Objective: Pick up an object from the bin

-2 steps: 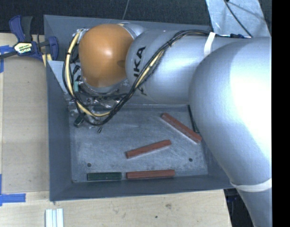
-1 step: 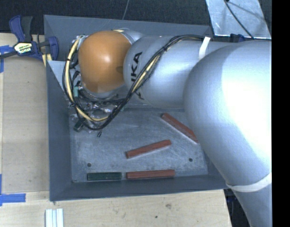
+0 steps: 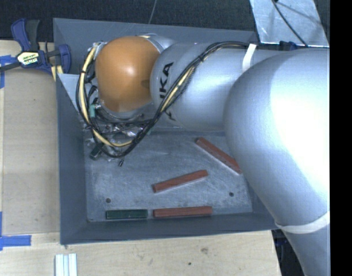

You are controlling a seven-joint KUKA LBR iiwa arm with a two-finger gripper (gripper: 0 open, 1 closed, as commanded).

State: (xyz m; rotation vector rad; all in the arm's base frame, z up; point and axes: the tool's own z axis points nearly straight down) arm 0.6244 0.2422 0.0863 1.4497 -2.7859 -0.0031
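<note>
My gripper (image 3: 109, 138) hangs under the arm's wrist in the back left part of the bin, low over the floor near the left wall. The nearest loose thing is a flat reddish-brown stick (image 3: 180, 181), lying tilted in the middle of the floor, to the right of the gripper and nearer the front, apart from it. A second reddish-brown stick (image 3: 217, 155) lies diagonally at the right, its far end hidden under the arm.
Along the front wall lie a dark green stick (image 3: 126, 214) and, to its right, another reddish-brown stick (image 3: 182, 212). The thick arm covers the bin's back and right side. Cables loop round the wrist close to the left wall.
</note>
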